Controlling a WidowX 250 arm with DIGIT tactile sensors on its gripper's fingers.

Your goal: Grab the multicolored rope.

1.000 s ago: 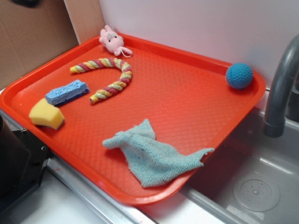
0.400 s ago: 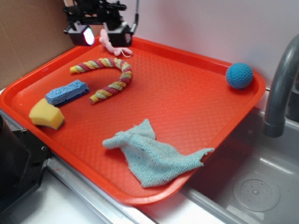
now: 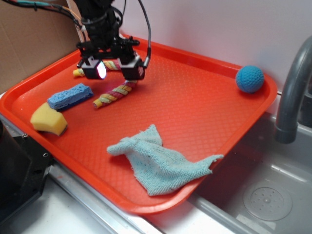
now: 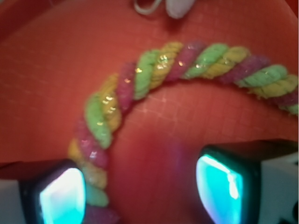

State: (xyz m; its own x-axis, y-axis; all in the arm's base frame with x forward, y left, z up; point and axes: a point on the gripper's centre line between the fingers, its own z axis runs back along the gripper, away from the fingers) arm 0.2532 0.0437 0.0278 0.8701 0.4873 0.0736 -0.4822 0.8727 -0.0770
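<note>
The gripper [image 3: 113, 69] hangs over the far left part of the orange tray [image 3: 195, 102], and its two fingers are spread apart with nothing between them. The multicolored rope [image 3: 116, 93] lies flat on the tray in the shape of an arch, directly under the gripper; in the exterior view one end shows at the left of the gripper and the other end comes out toward the near side, close to the blue sponge [image 3: 70, 95]. In the wrist view the rope [image 4: 140, 84] curves from the lower left up and over to the right edge. The left finger [image 4: 60, 193] stands just over the descending part of the rope, while the right finger [image 4: 222, 184] stands over bare tray inside the curve. So the rope is not yet centred between the fingers: it lies more to the left and to the far side. At that place the cord runs roughly along the line of approach, so the fingers would close across it, which seems good for a grasp. Probably a small shift to the left is needed before the descent, otherwise the left finger may press on the cord instead of passing beside it. How high the gripper is above the tray cannot be told exactly.
</note>
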